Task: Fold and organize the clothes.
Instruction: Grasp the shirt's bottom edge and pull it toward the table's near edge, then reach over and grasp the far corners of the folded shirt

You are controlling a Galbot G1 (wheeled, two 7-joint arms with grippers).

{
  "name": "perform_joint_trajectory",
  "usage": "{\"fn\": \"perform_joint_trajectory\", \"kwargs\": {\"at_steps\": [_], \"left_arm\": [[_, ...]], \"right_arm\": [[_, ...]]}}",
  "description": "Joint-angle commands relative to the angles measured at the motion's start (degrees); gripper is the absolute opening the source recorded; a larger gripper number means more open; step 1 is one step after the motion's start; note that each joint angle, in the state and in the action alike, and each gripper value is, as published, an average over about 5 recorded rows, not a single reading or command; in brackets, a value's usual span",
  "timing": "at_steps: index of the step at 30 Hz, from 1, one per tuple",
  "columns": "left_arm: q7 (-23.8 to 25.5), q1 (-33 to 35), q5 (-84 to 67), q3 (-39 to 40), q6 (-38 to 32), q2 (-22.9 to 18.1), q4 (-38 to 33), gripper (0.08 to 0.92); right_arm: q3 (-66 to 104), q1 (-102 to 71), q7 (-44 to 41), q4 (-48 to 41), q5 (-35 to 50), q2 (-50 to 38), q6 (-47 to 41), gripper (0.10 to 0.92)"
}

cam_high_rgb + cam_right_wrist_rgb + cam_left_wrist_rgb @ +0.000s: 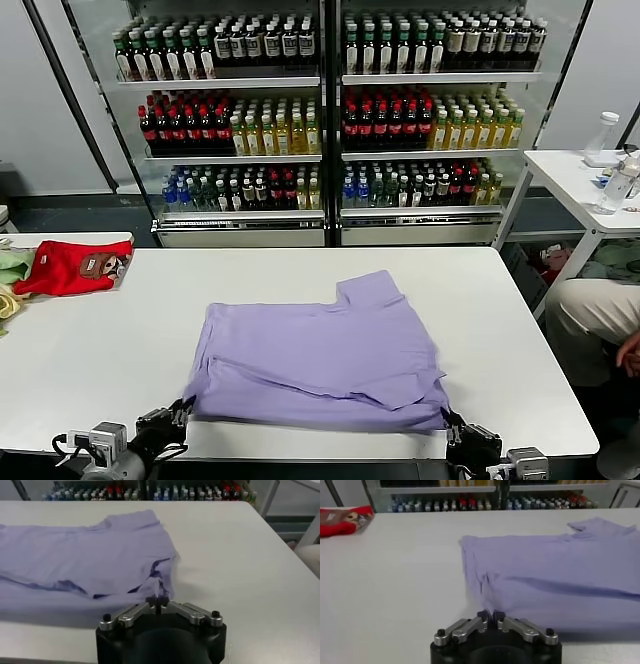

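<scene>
The lavender T-shirt [320,355] lies partly folded on the white table [90,350], print hidden, one sleeve pointing to the far side. My left gripper [178,412] is at the table's near edge, just opening to let go of the shirt's near left corner; in the left wrist view its tips [490,615] meet the cloth [555,565]. My right gripper [455,432] is at the near right corner, just opening to let go of the shirt's edge; in the right wrist view its tips [158,601] are still at the cloth [75,555].
A red garment [72,267] with a brown print lies at the table's far left, beside green [12,262] and yellow [5,300] garments. Bottle fridges [330,110] stand behind. A side table [575,180] and a seated person [600,315] are at the right.
</scene>
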Motion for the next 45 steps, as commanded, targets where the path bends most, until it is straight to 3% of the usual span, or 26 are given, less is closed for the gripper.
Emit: {"fn": "perform_joint_trajectory", "kwargs": {"at_steps": [1, 7, 13, 19, 26, 32, 37, 45], "left_arm": [[0.0, -2.0, 1.1, -5.2, -0.1, 1.1, -2.6, 0.291], [0.9, -12.6, 1.0, -0.4, -0.6, 2.0, 2.9, 0.473], [3.7, -28.0, 1.1, 5.9, 0.5, 2.4, 15.2, 0.663], [7.7, -36.9, 1.3, 10.7, 1.2, 2.9, 25.5, 0.805], [12.3, -44.9, 1.8, 15.1, 1.2, 2.4, 35.9, 0.823], [16.5, -48.7, 4.6, 17.7, 0.8, 1.6, 41.7, 0.823], [17.9, -50.5, 6.4, 18.8, 0.1, 1.0, 44.5, 0.823], [19.0, -51.8, 7.3, 19.9, -0.6, 0.7, 46.8, 0.823]], "right_arm": [[3.6, 3.0, -0.3, 3.3, 1.3, -1.6, -0.1, 0.307], [-1.8, 25.1, 0.9, -8.4, 4.4, -3.5, -0.5, 0.479], [-15.7, 48.2, 1.7, -25.0, 5.3, -0.9, -0.6, 0.653], [-23.8, 62.4, 1.3, -40.1, 2.4, 3.0, -0.5, 0.801], [-27.0, 73.5, 1.8, -59.4, 0.4, 9.9, -0.5, 0.823], [-25.9, 77.0, 1.1, -70.6, -1.2, 15.8, -0.4, 0.823], [-25.3, 78.2, -0.5, -75.5, -3.3, 18.8, -0.3, 0.823], [-25.4, 77.1, -0.8, -76.2, -3.9, 19.9, -0.1, 0.823]]}}
